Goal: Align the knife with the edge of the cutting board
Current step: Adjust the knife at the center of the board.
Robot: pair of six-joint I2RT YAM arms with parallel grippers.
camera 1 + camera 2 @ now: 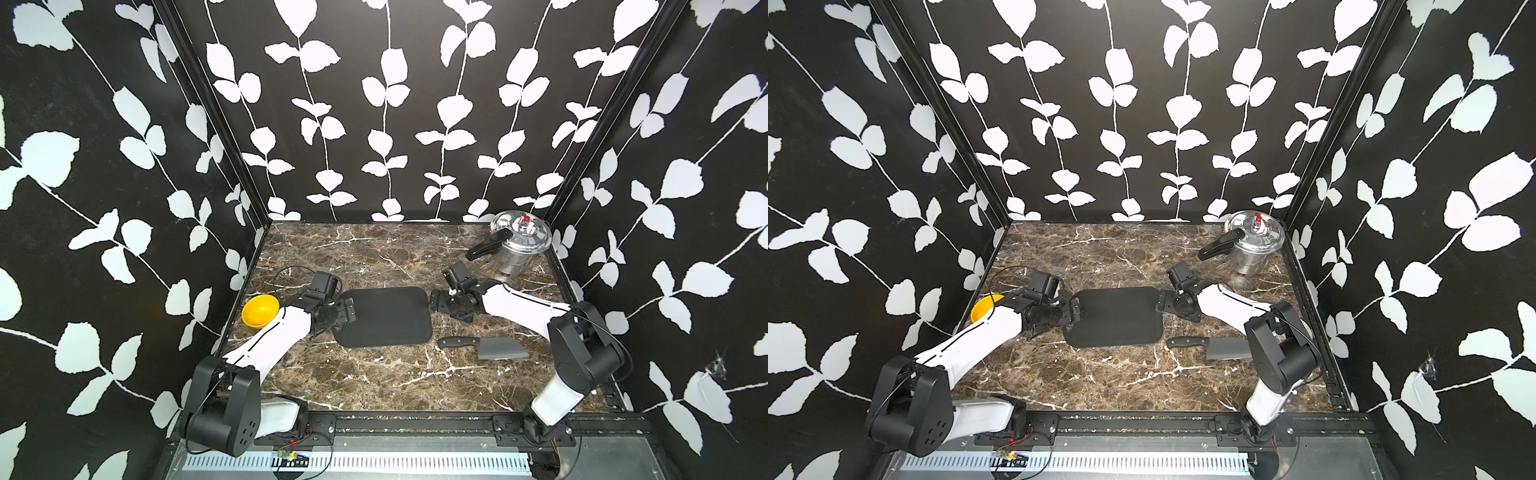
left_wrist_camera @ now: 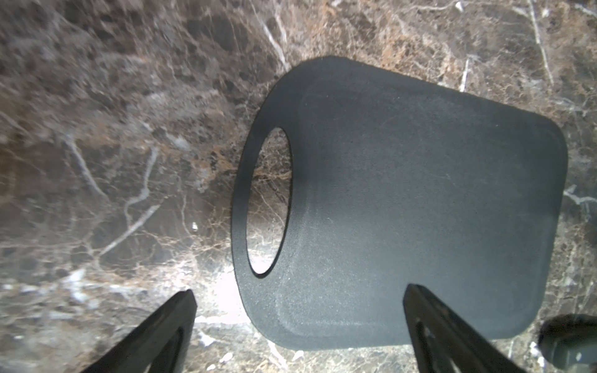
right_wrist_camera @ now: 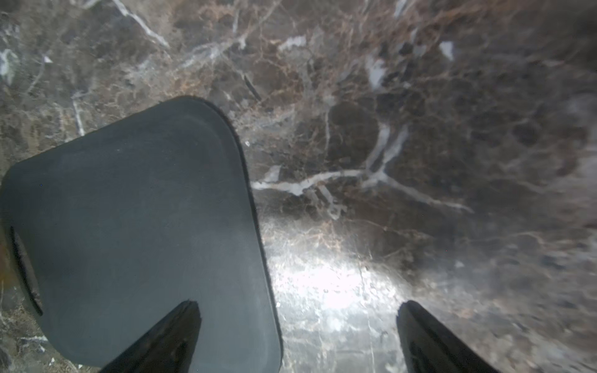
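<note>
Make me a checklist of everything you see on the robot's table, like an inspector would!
Surface: brown marble tabletop, nothing spilled seen.
Job's things: black cutting board lies flat mid-table; knife lies on the marble close beside its near right corner, off the board.
Clutter: yellow bowl by the left arm; pressure cooker in the far right corner.
Grippers: left gripper and right gripper open, empty, at the board's two ends.
Cables: thin black cable loops behind the left wrist.
Surroundings: black walls with white leaves.

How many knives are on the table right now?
1. The knife lies flat near the board's front right corner, handle end toward it. Another could be hidden under the arms.
</note>
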